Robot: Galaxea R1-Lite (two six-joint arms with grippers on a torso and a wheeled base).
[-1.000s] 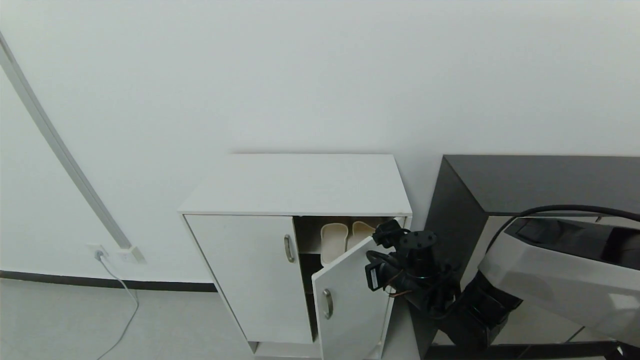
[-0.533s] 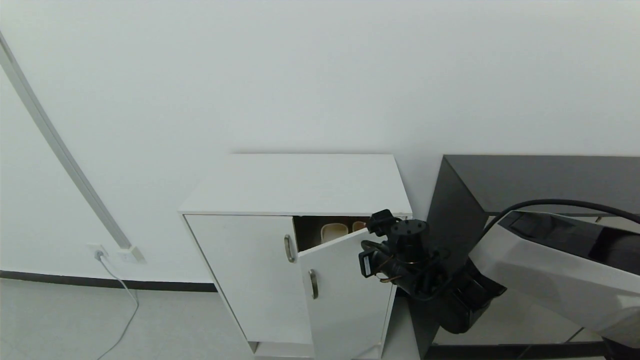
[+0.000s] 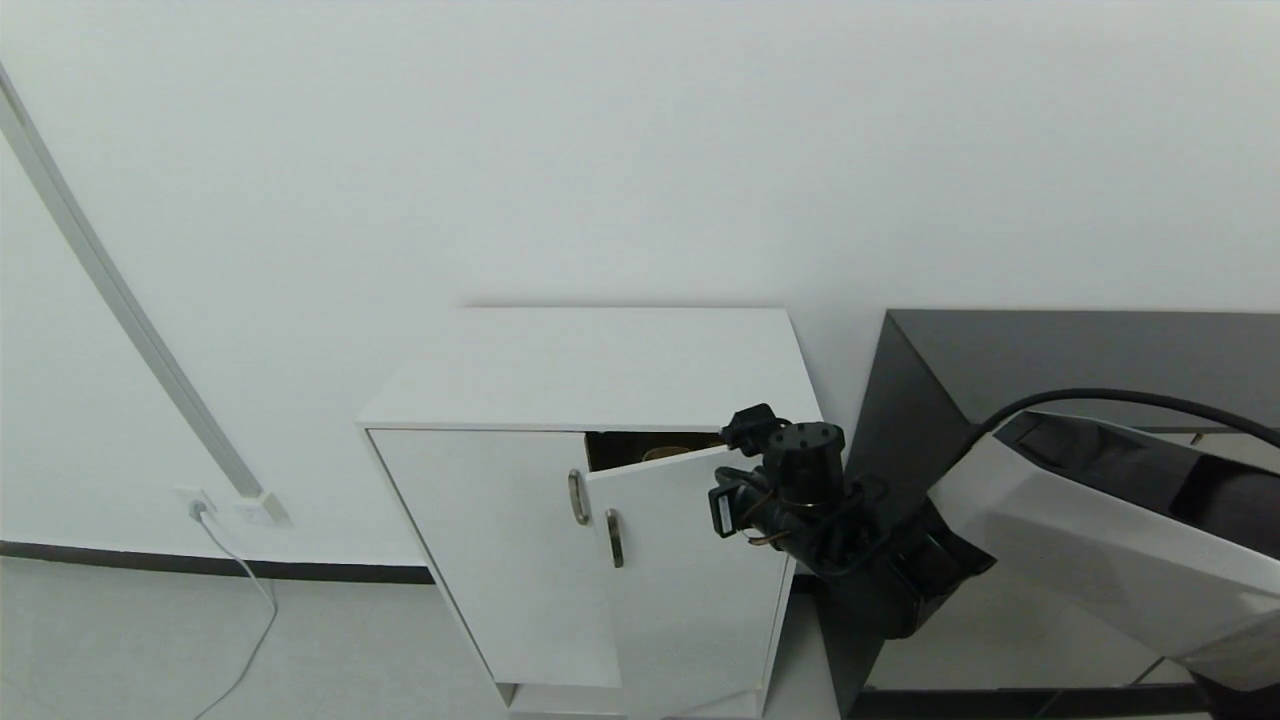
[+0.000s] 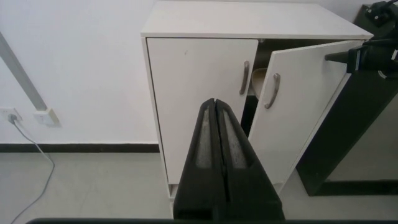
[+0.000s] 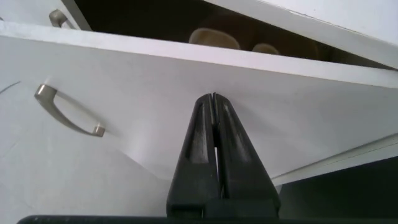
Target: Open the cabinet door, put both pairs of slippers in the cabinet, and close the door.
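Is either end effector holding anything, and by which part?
Nothing held. The left end effector and right end effector are shut, empty; the right's tip meets the door.

Before me stood a plain white wall (image 3: 640, 150) over grey floor (image 3: 120, 640); a socket (image 3: 195, 503) with cord (image 3: 271, 602) on my left, a black desk (image 3: 1080, 365) right.

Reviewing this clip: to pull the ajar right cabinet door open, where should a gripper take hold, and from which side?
Likely the right door's handle, at mid-bar, approached from the front, square to the right door. It is an upright bowed bar fixed at both ends, standing off the panel, so fingers spread sideways could close around it. The left door's handle sits close, so centre carefully.
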